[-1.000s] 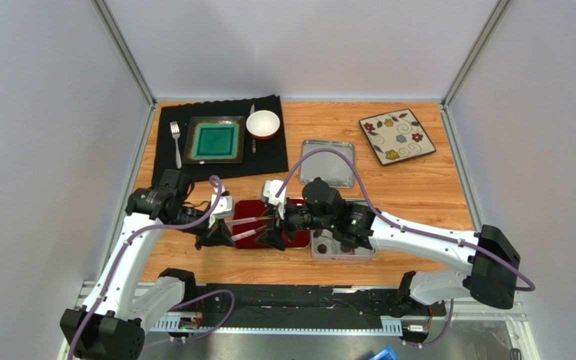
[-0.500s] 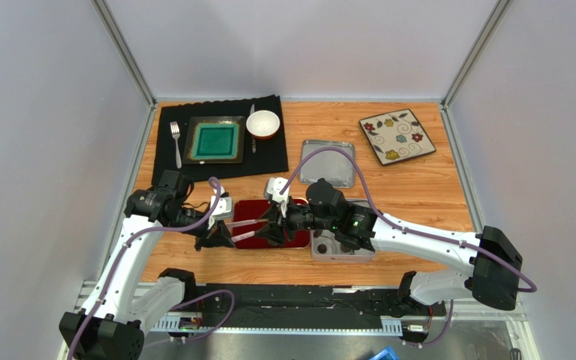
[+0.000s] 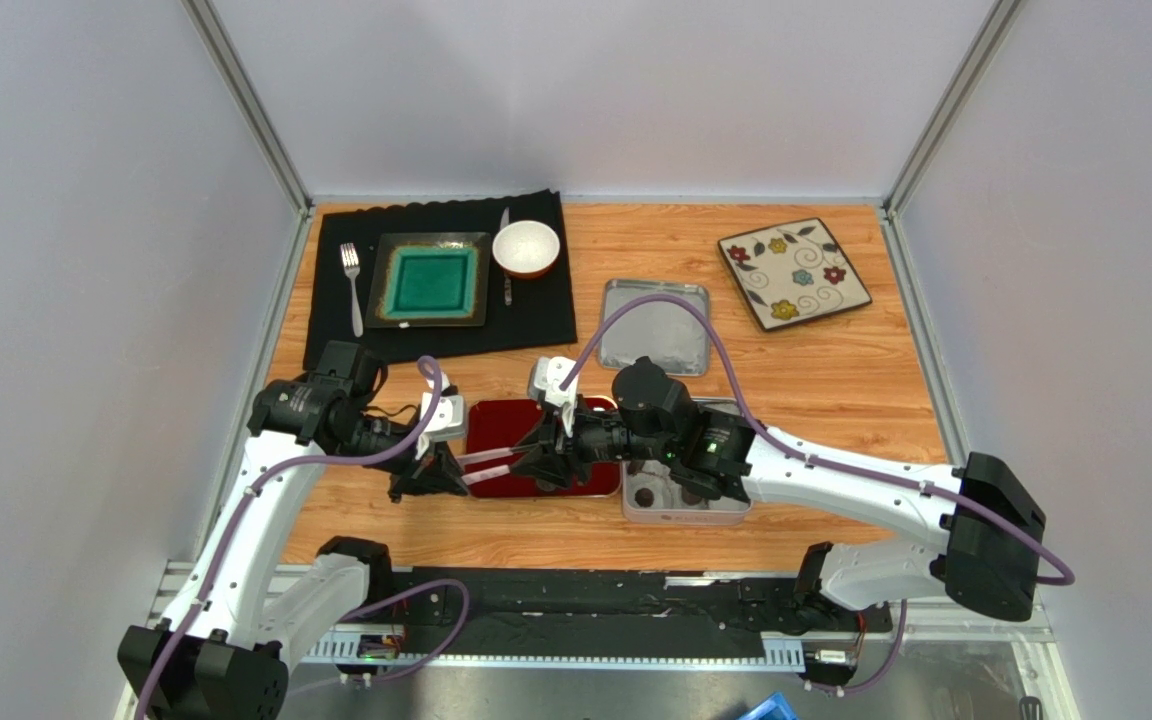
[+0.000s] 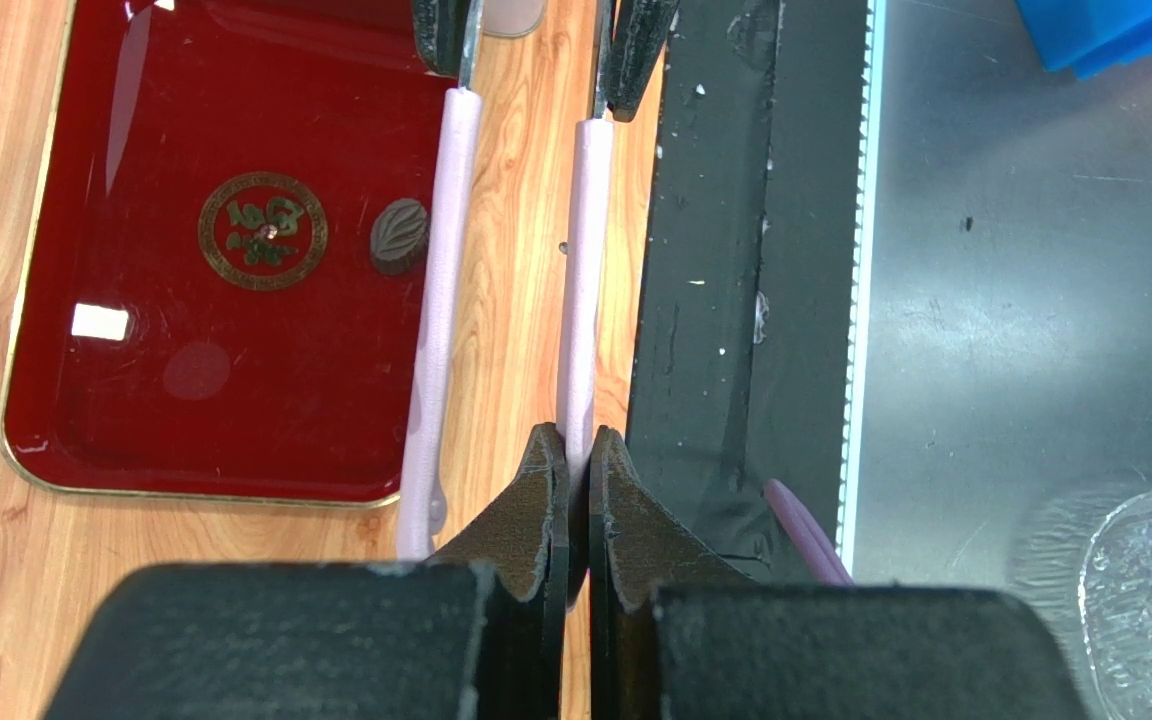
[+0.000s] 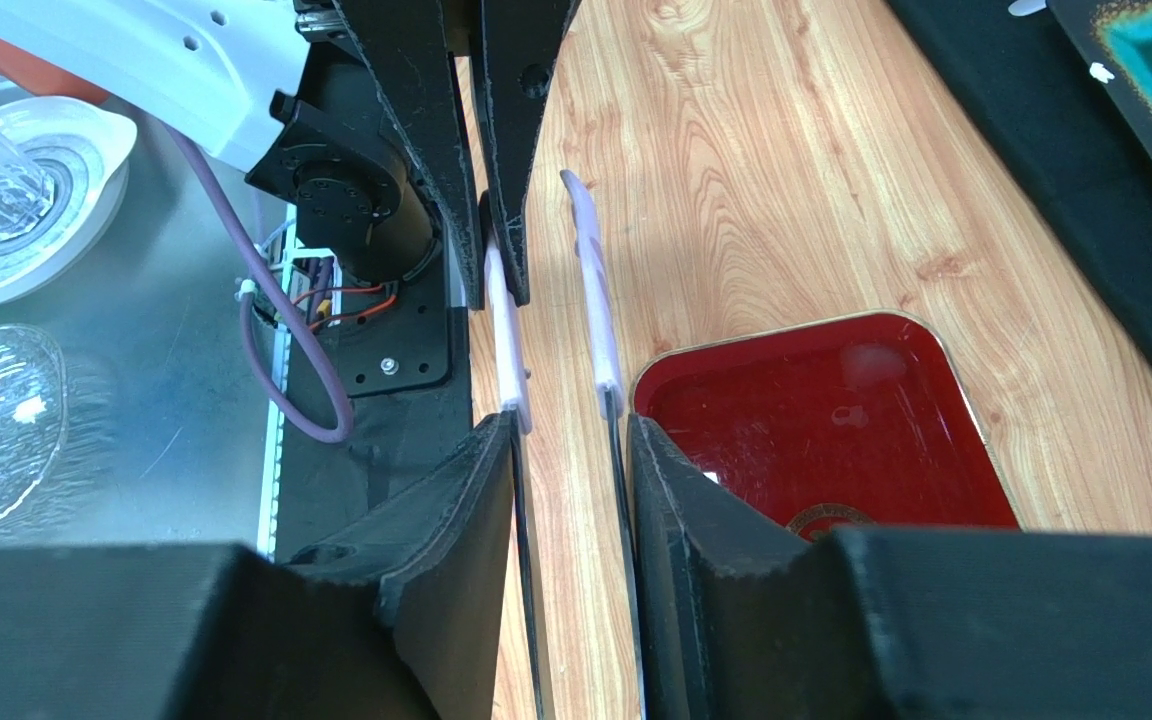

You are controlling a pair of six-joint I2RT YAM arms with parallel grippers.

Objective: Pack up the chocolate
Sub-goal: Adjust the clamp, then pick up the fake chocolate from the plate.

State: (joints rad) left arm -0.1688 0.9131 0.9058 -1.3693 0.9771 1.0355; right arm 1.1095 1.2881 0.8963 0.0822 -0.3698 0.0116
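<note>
My left gripper (image 3: pixel 444 476) at red tray (image 3: pixel 504 414) left edge | my right gripper (image 3: pixel 534 459) over tray, facing it | pink-tipped tongs (image 3: pixel 486 461) span between both | chocolate (image 3: pixel 642 492) in tin (image 3: pixel 687 516) just right of tray

Plain pale grey walls (image 3: pixel 86 225) close three sides, joined by slanting metal posts (image 3: pixel 244 98) in the upper corners. A wooden tabletop (image 3: pixel 838 375) fills the middle, with a black strip (image 3: pixel 612 600) along the bottom.

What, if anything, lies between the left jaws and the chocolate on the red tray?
One pink arm of the tongs runs between the left gripper and the chocolate, close beside it; nothing else does.
</note>
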